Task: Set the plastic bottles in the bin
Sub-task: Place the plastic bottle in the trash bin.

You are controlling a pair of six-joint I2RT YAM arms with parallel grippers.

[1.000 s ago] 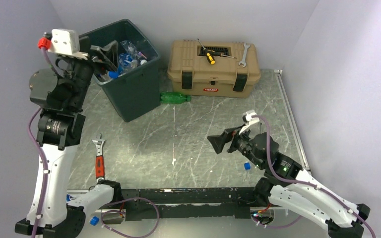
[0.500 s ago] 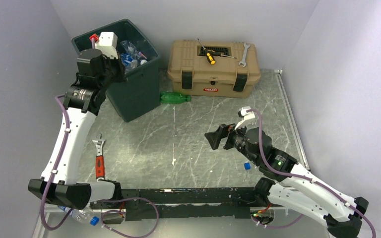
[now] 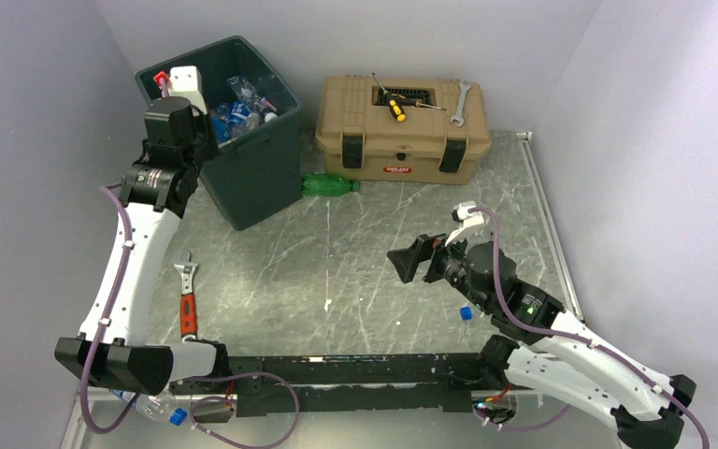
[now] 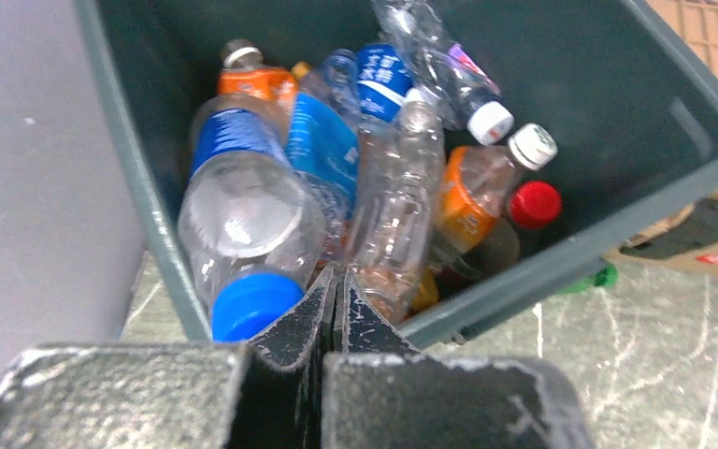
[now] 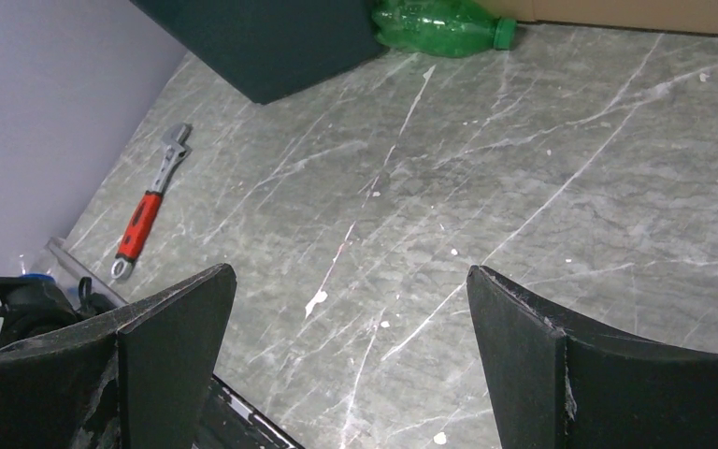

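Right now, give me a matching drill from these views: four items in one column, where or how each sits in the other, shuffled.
Items:
1. green bottle
2. orange-handled wrench
3. yellow-handled screwdriver
4. left gripper

Places or states:
A. lying on the toolbox lid
B. shut, above the open bin
C. lying on the table by the bin's corner, in front of the toolbox
D. lying on the table's left side, towards the near edge

Pairs: 1-C, 2-D, 3-A, 4-B
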